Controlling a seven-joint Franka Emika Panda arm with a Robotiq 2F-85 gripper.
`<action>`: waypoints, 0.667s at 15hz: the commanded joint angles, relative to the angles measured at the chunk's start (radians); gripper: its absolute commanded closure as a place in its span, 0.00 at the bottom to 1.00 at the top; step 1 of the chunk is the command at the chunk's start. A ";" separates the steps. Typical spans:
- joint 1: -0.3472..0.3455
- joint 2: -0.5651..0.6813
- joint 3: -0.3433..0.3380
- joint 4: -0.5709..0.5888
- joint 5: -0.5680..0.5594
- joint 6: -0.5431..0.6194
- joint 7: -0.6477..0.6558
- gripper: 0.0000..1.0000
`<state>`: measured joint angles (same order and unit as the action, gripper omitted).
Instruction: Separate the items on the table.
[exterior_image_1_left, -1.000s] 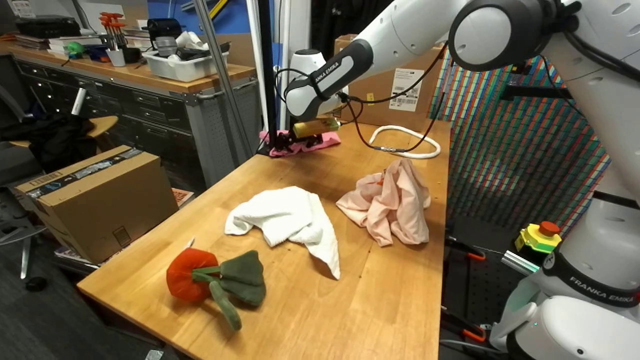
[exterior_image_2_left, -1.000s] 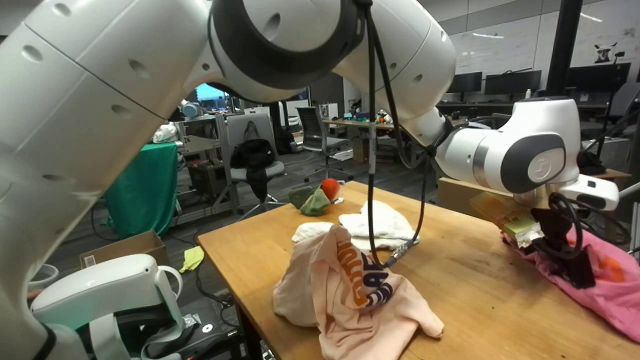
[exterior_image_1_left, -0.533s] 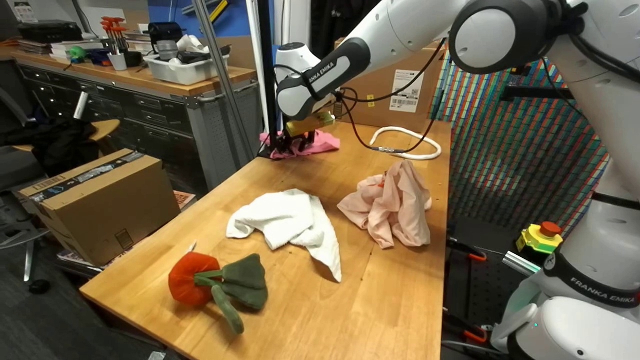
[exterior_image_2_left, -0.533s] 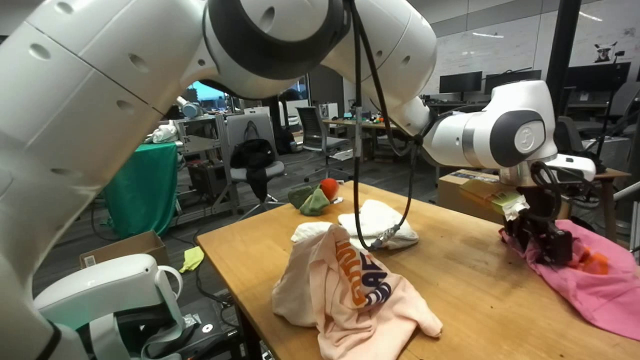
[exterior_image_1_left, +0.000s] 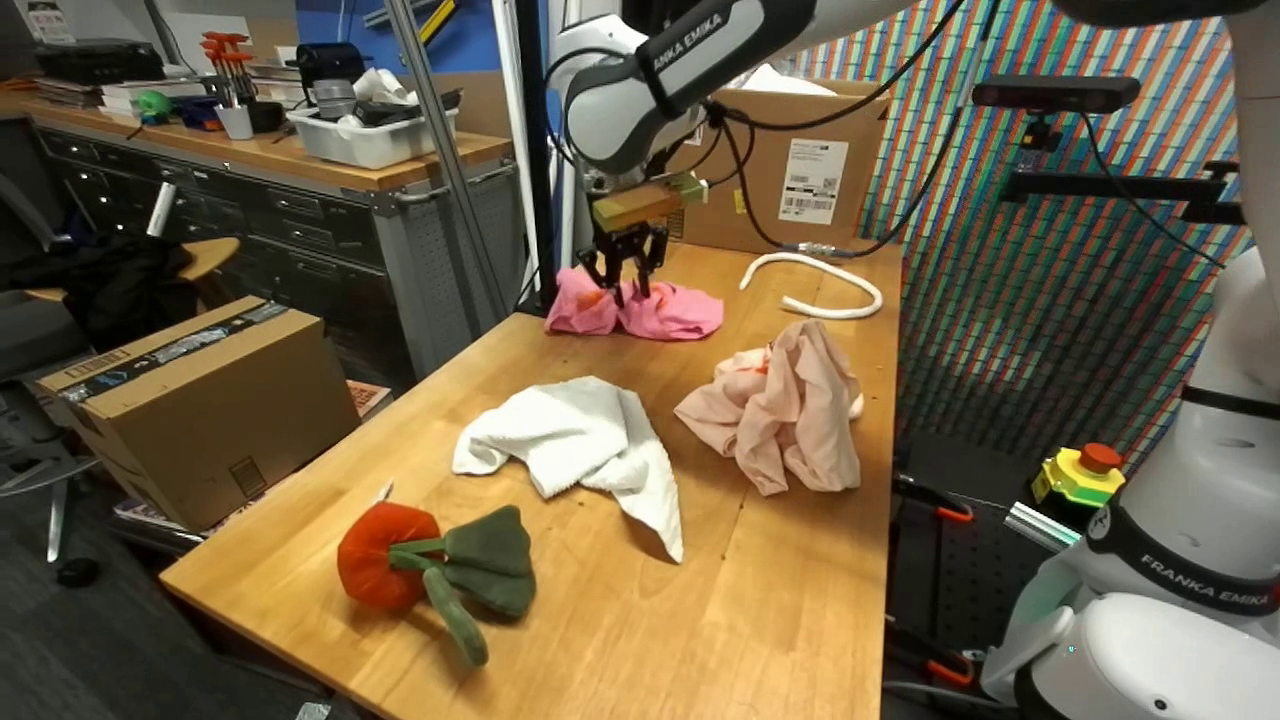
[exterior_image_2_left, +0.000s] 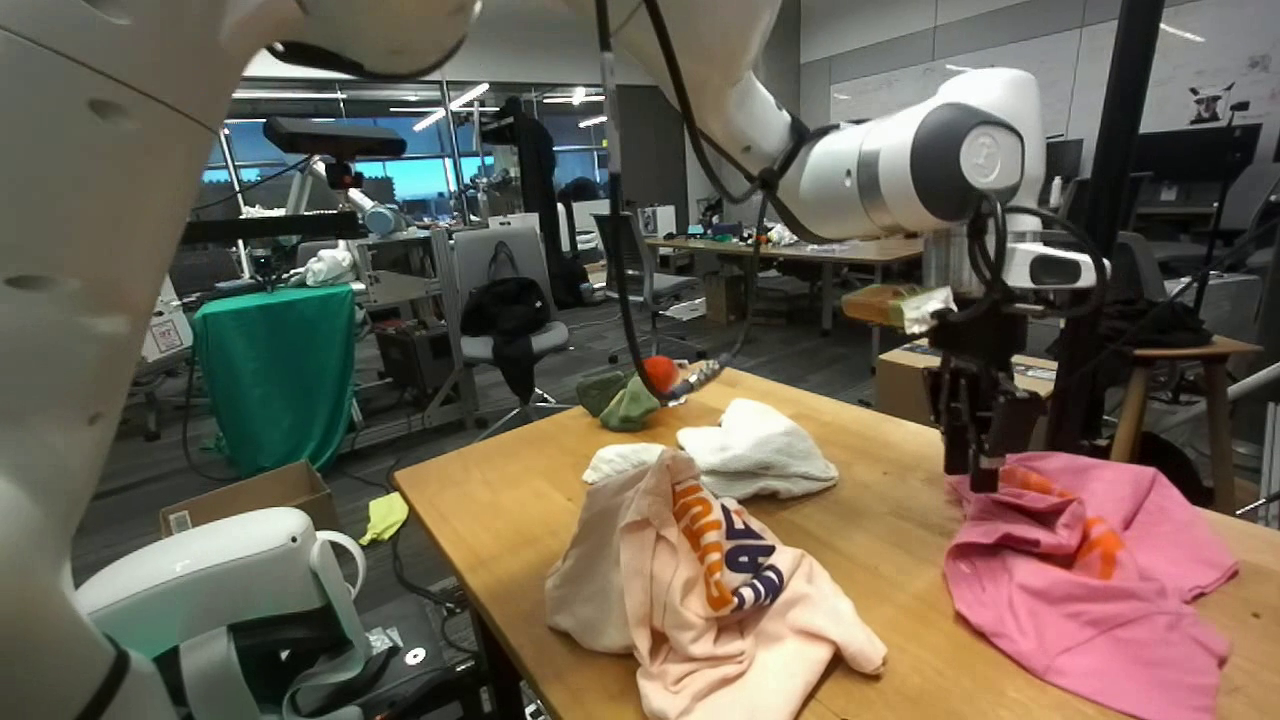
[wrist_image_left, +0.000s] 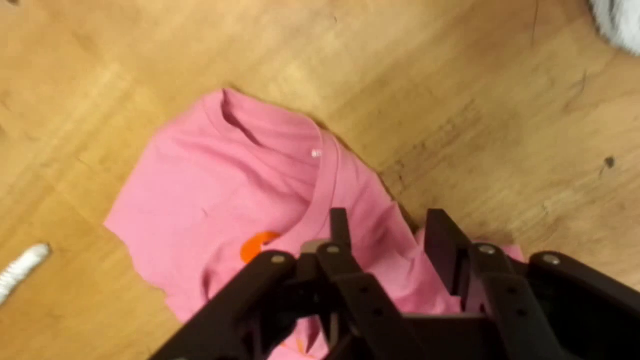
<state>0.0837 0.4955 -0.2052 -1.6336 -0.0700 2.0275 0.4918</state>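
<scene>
Hanging partly spread and empty, gripper (wrist_image_left: 389, 235) over wooden table (exterior_image_1_left: 785, 590), cluttered workbench (exterior_image_1_left: 290, 222) behind.

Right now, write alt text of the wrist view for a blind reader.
A black gripper, jaws apart, over a rumpled pink cloth with orange print on a wooden table. A white cord end shows at left, white cloth at top right.

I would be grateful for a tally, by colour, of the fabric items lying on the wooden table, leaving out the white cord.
Pink: 1 shirt
Peach: 1 lettered cloth
White: 1 towel
Red and green: 1 plush toy, seemingly a single piece
Total: 4
</scene>
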 joint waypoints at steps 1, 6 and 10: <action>-0.006 -0.208 0.026 -0.143 -0.022 -0.137 0.017 0.23; -0.032 -0.374 0.062 -0.181 -0.039 -0.291 -0.038 0.00; -0.043 -0.537 0.111 -0.225 -0.030 -0.365 -0.172 0.00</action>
<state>0.0603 0.1054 -0.1419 -1.7887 -0.0936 1.7015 0.4119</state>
